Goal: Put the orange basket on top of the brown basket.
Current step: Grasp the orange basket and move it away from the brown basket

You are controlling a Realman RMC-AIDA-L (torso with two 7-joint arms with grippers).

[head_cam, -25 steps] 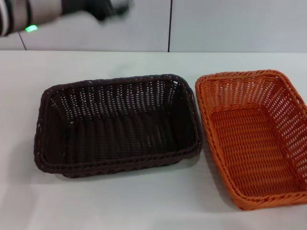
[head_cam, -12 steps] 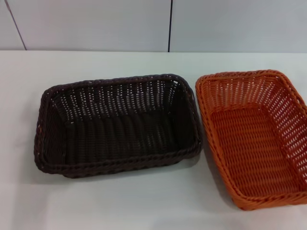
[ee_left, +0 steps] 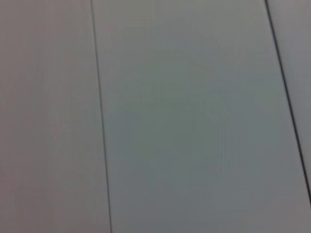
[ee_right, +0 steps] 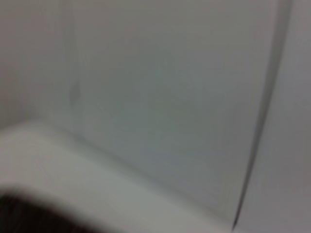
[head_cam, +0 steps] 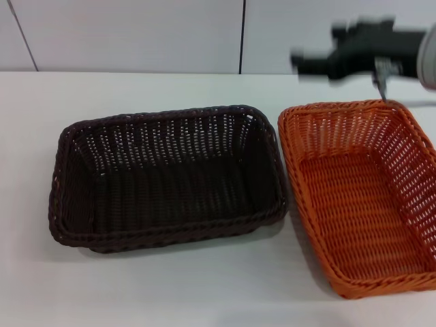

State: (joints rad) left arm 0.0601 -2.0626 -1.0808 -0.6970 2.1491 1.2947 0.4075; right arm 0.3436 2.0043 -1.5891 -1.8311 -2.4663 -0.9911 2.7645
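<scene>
You have the bright orange woven rectangular basket [head_cam: 361,197] sitting flat on the white table [head_cam: 170,286] at your right, its long rim just beside the dark brown woven rectangular basket [head_cam: 163,178], which lies at centre-left. The two do not overlap. Your right gripper [head_cam: 303,63] hangs in the air above the far edge of the orange basket, stretched toward the left and touching nothing; it is blurred, but its jaws stand open. Your left gripper shows in no view. Both wrist views face grey wall panels.

orange basket [head_cam: 361,201] beside brown basket [head_cam: 167,178], both upright
</scene>
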